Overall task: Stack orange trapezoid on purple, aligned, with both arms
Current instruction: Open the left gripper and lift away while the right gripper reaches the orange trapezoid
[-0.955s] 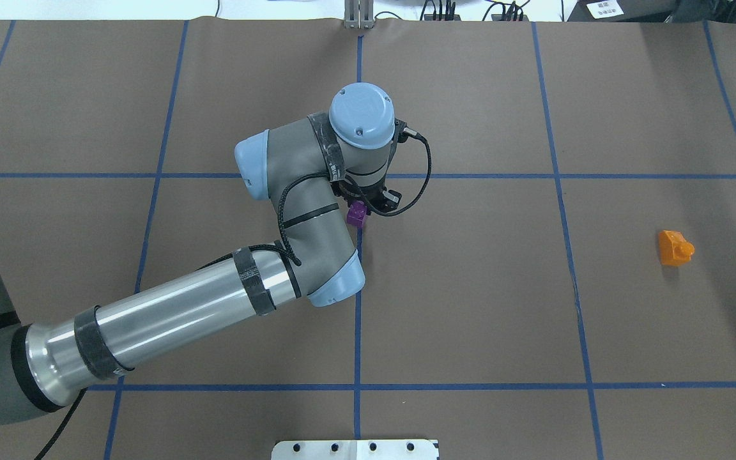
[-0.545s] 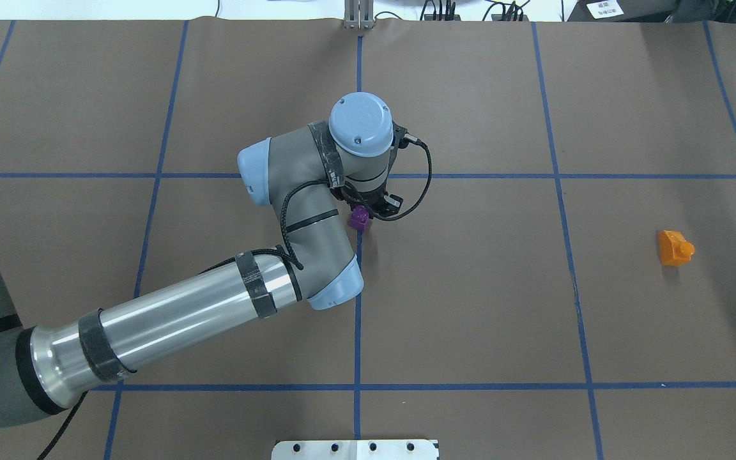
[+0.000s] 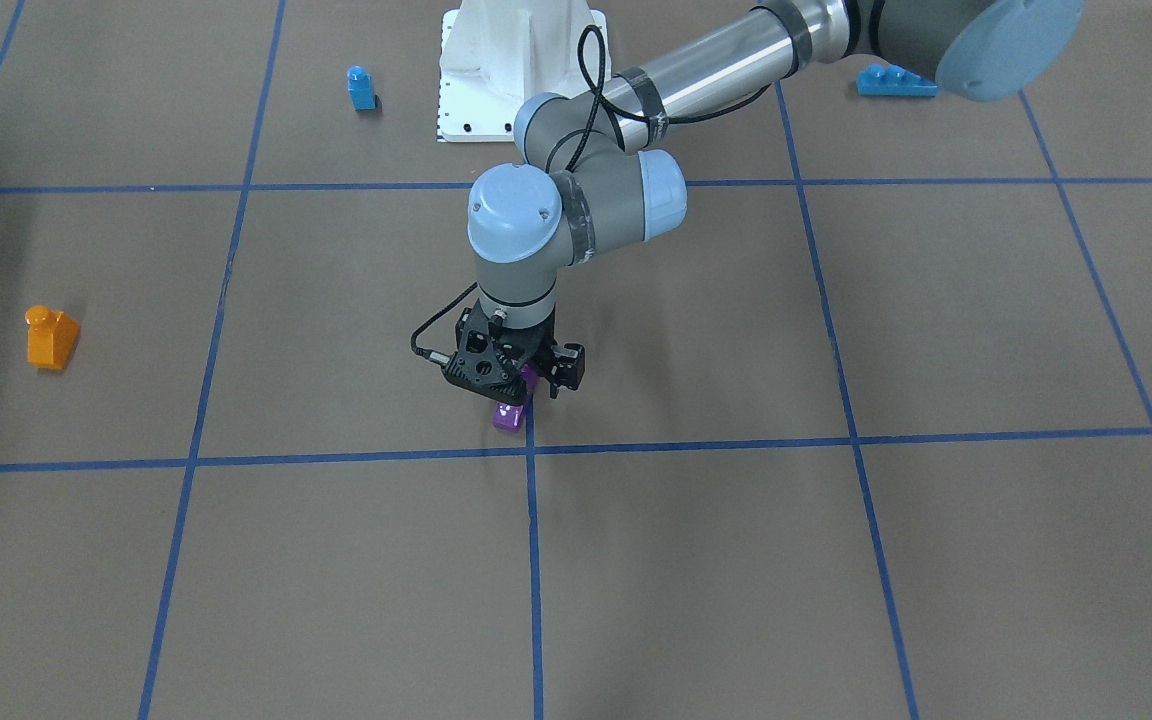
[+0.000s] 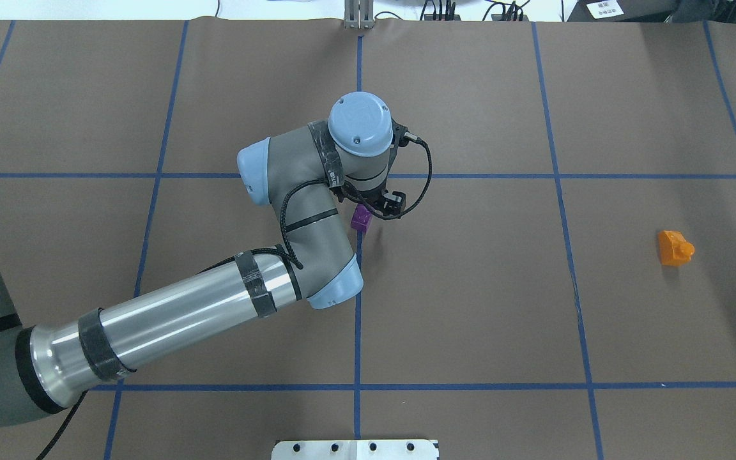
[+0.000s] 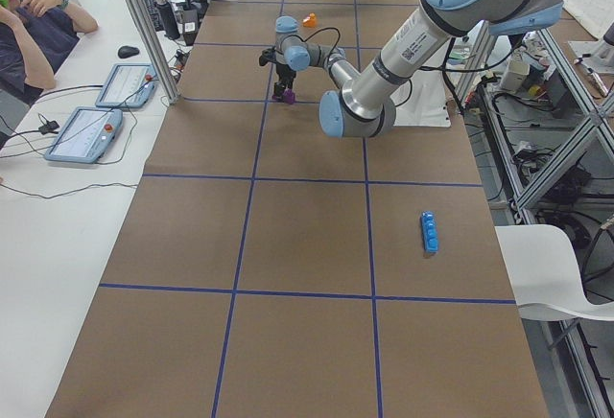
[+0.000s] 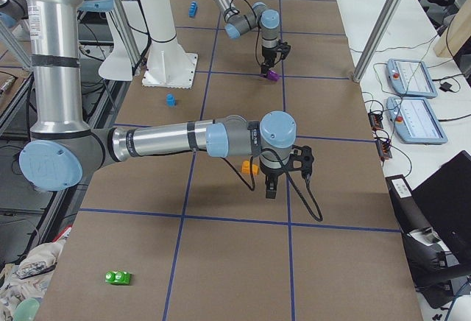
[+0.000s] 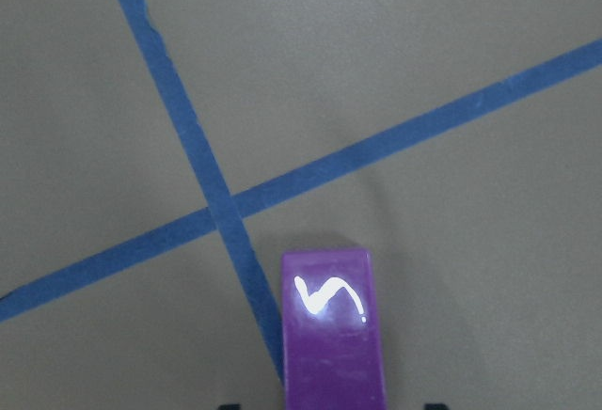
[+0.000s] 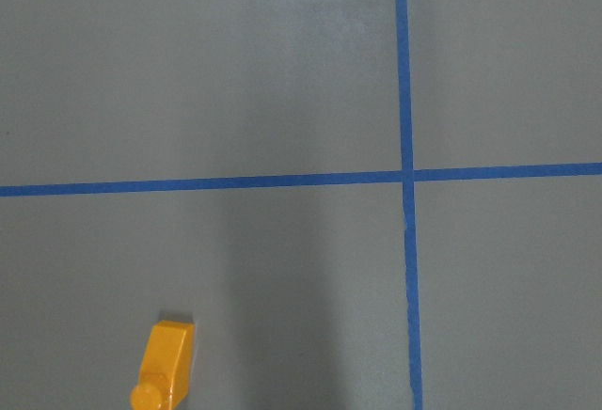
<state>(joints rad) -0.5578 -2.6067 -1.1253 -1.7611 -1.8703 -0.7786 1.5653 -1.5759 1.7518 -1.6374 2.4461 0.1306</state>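
One arm [image 4: 183,313] folded; left gripper [image 3: 521,395] points down, releasing purple [image 3: 508,418].

The brown, blue-taped table [image 4: 470,287] is carrying 1 orange trapezoid [image 4: 674,248], 1 small blue brick [image 3: 361,88], 1 long blue brick [image 3: 896,82], 1 green brick [image 6: 118,277] and 1 white pedestal [image 3: 476,80].

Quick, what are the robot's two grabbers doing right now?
Left gripper: opening, releasing the purple brick.
Right gripper: cannot tell if open or closed, but empty.
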